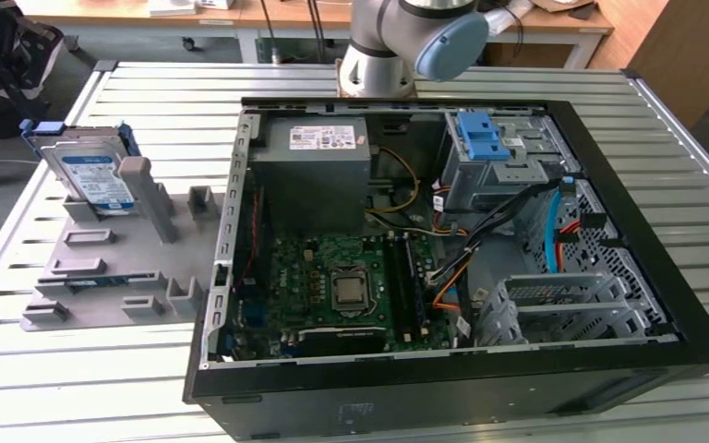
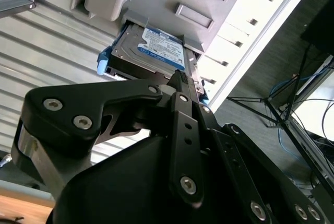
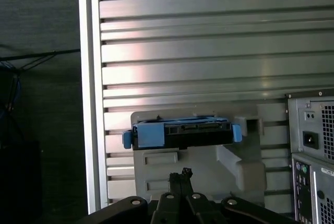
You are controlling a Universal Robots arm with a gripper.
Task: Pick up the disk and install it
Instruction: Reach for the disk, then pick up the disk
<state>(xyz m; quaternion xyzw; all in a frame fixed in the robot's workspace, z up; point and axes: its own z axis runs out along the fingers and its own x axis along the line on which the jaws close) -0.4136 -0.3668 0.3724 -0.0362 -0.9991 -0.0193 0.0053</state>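
- The flat silver hard drive with a white-and-blue label and blue plastic bracket stands on edge in a slot of a grey plastic holder. It is on the exterior view's left of the open black computer case.
- Holder and case both rest on a ribbed aluminium table.
- In the second wrist view the black gripper hangs apart from the drive, pointed toward it. Its 2 fingers are drawn together at the tips with nothing between them.
- Inside the case, a grey metal drive cage carries a blue plastic latch.
- The grey robot arm rises beyond the case.
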